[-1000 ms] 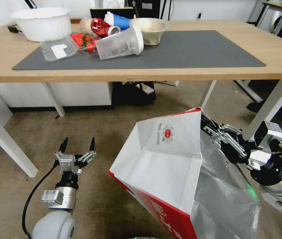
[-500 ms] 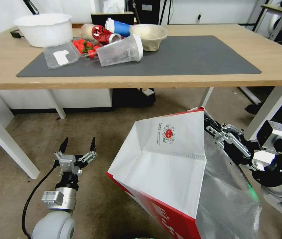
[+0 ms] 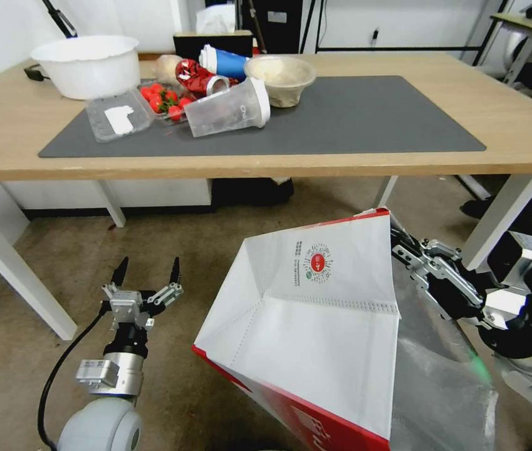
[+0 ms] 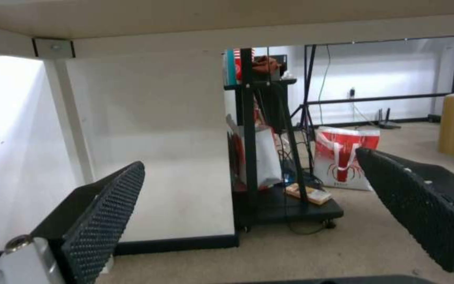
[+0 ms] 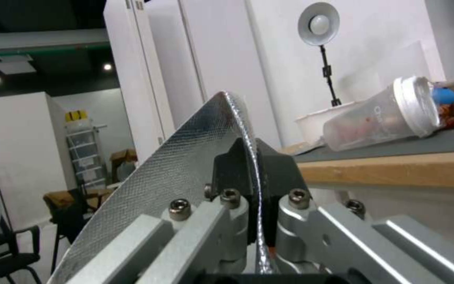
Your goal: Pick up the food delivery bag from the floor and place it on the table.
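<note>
Silver foil lining is pinched between the clenched fingers of the right gripper [image 5: 253, 173], which holds the large white boxy food delivery bag with red side panels [image 3: 316, 319] by its rim, tilted and raised over the dull brown-grey carpet floor [image 3: 203, 250], below and in front of the light-wood table with a dark grey mat [image 3: 529, 125]. The thin rim could slip or tear under the bag's weight. The left gripper [image 3: 146, 275] is held level, spread and empty, just below table height. A fallen clear plastic cup [image 3: 228, 108], strawberries [image 3: 166, 100] and a white bowl [image 3: 87, 66] crowd the mat's left; its right looks free.

food delivery bag [image 3: 316, 326] base cut off (frame edge), logo text unreadable
</note>
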Tool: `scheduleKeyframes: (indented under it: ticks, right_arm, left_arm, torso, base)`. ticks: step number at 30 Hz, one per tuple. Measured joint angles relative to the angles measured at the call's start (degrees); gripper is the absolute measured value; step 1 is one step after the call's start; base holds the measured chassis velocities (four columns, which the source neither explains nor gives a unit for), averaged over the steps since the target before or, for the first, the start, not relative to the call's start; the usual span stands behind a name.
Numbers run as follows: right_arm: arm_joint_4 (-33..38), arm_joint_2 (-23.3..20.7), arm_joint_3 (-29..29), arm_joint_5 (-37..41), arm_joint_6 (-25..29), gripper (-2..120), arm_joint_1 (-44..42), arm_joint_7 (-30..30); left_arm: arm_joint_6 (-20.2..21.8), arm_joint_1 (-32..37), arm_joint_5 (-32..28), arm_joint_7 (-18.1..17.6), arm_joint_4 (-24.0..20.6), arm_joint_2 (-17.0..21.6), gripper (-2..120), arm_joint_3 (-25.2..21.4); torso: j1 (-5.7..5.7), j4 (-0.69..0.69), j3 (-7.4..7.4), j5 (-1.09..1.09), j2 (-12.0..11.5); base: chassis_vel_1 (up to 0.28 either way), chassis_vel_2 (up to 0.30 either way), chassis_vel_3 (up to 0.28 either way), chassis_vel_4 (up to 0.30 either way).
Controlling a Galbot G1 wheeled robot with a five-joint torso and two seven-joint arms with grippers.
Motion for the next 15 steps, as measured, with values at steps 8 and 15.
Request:
scheduleKeyframes:
  ticks: [8, 15]
  right_arm:
    - [-0.3, 0.1, 0.0, 0.0, -0.1, 0, 0.2, -0.8]
    - [-0.3, 0.3, 0.0, 0.0, -0.2, 0, 0.2, -1.3]
  left_arm:
    - [0.0, 0.1, 0.0, 0.0, 0.0, 0.0, 100, 0.0]
    - [0.1, 0.4, 0.0, 0.0, -0.4, 0.0, 100, -0.1]
  torso:
    - [0.42, 0.0, 1.22, 0.0, 1.6]
    - [0.98, 0.0, 2.31, 0.0, 3.3]
  base:
    - [0.0, 0.0, 0.0, 0.0]
    - [0.0, 0.0, 0.0, 0.0]
